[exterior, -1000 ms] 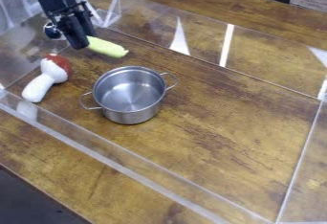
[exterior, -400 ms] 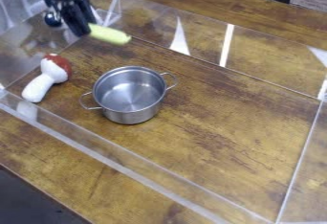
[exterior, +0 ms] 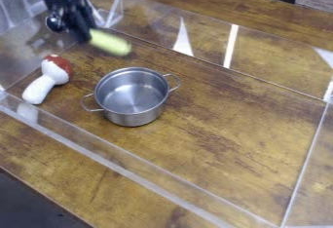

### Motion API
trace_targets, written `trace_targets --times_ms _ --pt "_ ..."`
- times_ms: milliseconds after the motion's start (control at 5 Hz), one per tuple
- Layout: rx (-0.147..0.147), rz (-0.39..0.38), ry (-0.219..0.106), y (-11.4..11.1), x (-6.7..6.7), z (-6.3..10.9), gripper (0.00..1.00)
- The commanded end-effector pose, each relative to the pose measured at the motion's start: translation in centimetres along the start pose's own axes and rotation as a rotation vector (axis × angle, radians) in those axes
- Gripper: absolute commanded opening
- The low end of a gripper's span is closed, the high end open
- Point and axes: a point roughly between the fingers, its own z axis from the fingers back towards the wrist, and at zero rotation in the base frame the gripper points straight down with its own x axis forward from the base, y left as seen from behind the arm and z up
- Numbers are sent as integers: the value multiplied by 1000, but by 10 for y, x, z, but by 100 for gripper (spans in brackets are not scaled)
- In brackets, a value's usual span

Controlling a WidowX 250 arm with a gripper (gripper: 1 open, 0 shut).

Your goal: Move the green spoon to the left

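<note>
Camera view — gripper (exterior: 78,32) at upper left, pinching the green spoon (exterior: 109,44) by one end. Yellow-green handle slants down and to the right, long axis diagonal; bowl hidden. Above the steel pot (exterior: 130,95), right of the mushroom toy (exterior: 47,79) — blurred.

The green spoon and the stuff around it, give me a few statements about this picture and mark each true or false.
1. The gripper is holding the green spoon by one end. True.
2. The steel pot has the spoon lying inside it. False: the pot is empty and the spoon is up at the gripper, apart from it.
3. The mushroom toy lies to the left of the pot. True.
4. The mushroom toy has a blue cap. False: its cap is red, its stem white.
5. The wooden table carries clear plastic walls. True.
</note>
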Motion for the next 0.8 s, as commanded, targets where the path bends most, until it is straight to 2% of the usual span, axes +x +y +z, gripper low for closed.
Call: trace_targets --times_ms 0,200,400,600 --pt "-104 -78 -48 13 5 50 0" --pt "-120 -37 -50 13 3 47 100" --pt "-139 -10 -49 18 4 45 0" --pt "-148 12 -52 22 2 47 0"
